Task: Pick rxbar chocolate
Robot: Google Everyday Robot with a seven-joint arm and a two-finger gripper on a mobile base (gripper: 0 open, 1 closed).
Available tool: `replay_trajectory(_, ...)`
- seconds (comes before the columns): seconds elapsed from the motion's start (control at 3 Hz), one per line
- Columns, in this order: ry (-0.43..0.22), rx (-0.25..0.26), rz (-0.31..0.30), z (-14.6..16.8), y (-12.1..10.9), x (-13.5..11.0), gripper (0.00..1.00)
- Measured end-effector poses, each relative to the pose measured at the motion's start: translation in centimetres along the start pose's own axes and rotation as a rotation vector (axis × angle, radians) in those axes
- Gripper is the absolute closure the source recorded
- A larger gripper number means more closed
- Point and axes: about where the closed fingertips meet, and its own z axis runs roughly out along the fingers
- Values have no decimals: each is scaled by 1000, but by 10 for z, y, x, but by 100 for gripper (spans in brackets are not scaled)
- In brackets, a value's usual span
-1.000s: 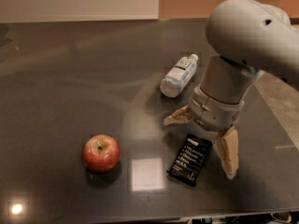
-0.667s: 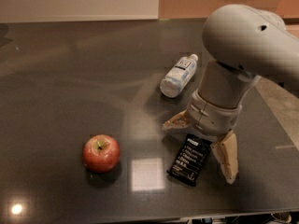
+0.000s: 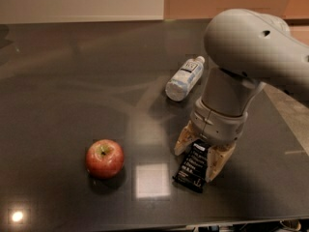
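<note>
The rxbar chocolate [image 3: 193, 166] is a flat black wrapper with white text, lying on the dark table [image 3: 72, 81] at the front right. My gripper [image 3: 200, 154] points down over the bar's upper end. Its two tan fingers straddle the bar, one finger [image 3: 183, 138] on the left and one on the right, open around it. The bar's far end is hidden under the gripper's wrist. The large grey arm comes in from the upper right.
A clear water bottle [image 3: 184, 79] with a white label lies on its side behind the gripper. A red apple [image 3: 104, 158] stands to the left of the bar. A bright square glare [image 3: 152, 180] lies between apple and bar. The table's front edge is close below the bar.
The gripper has come down and slightly left over the bar. Its fingers have drawn closer together, now straddling the bar's upper end. The bar, apple and bottle have not moved.
</note>
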Motion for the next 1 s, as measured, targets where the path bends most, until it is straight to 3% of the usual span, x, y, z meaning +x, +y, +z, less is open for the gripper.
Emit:
replay_trajectory(0.67,-11,-9,8,-2,0,0,92)
replay_trajectory(1.0,-11,-9,8,-2,0,0,100)
